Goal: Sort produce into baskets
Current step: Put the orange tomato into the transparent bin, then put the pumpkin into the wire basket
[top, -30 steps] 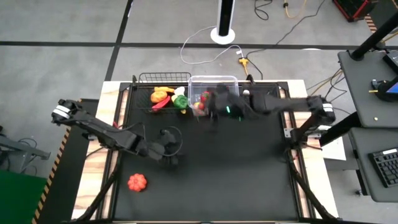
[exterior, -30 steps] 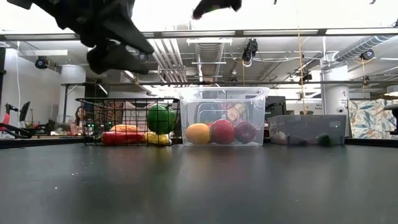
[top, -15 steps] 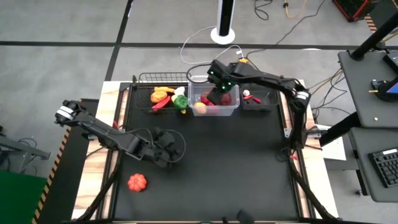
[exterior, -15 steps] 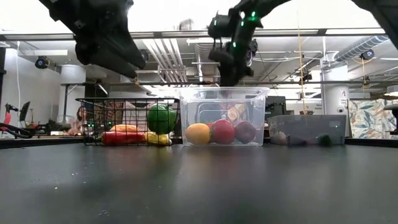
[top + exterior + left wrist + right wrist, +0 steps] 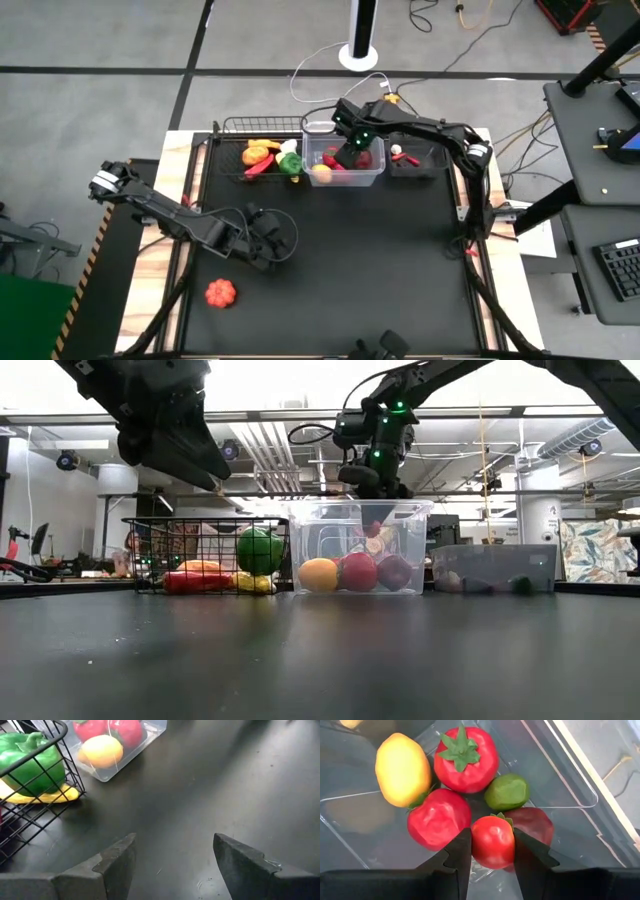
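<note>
My right gripper hangs over the clear plastic bin at the table's far side, shut on a small red tomato. In the bin lie a yellow lemon, red fruits and a green lime. The black wire basket, left of the bin, holds a green pepper and orange and red vegetables. An orange pumpkin rests on the mat near the front left. My left gripper stands open above the mat at middle left, with nothing between its fingers. My right gripper pinches the small tomato by its two opposite sides between its two fingers. The fingers come from above, pointing steeply down. The tomato is lifted clear, hanging over the fruits in the clear bin, its green top turned away from the wrist.
A low dark tray with a white piece stands right of the clear bin. The black mat covers the table's middle and front. Cables and a white stand lie on the floor behind the far edge.
My right gripper has swung over the clear bin and come down toward it, tipping to point steeply down, with the tomato between its fingers. My left gripper has stayed in place but tipped and turned at the wrist.
</note>
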Controlling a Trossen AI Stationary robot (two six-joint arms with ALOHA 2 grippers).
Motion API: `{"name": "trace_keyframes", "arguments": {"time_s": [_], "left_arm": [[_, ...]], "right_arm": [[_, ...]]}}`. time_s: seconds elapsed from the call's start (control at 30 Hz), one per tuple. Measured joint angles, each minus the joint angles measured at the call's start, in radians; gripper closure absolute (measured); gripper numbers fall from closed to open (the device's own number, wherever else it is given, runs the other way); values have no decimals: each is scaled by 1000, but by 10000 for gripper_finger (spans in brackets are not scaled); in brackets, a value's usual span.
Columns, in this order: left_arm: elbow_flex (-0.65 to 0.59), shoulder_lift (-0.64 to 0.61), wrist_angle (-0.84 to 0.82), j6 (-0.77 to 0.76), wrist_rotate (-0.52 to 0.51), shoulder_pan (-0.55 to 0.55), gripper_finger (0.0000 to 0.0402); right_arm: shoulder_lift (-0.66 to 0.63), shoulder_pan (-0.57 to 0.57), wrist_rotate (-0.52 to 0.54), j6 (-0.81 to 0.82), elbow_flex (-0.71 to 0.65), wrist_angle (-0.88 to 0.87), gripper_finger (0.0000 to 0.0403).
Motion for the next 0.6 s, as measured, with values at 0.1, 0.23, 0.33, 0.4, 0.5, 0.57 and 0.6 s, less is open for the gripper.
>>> {"name": "trace_keyframes", "arguments": {"time_s": [0.1, 0.23, 0.33, 0.4, 0.5, 0.57, 0.6], "left_arm": [[0, 0, 0, 0, -1, 0, 158], [0, 0, 1, 0, -1, 0, 158], [0, 0, 1, 0, -1, 0, 158], [0, 0, 1, 0, -1, 0, 158], [0, 0, 1, 0, -1, 0, 158], [0, 0, 1, 0, -1, 0, 158], [0, 0, 1, 0, -1, 0, 158]], "right_arm": [[3, 0, 0, -4, 0, 0, 287], [3, 0, 0, 8, 0, 6, 280], [3, 0, 1, 17, 0, 11, 264], [3, 0, 1, 21, 0, 12, 251], [3, 0, 1, 21, 0, 13, 233], [3, 0, 2, 21, 0, 15, 224], [3, 0, 2, 21, 0, 15, 220]]}}
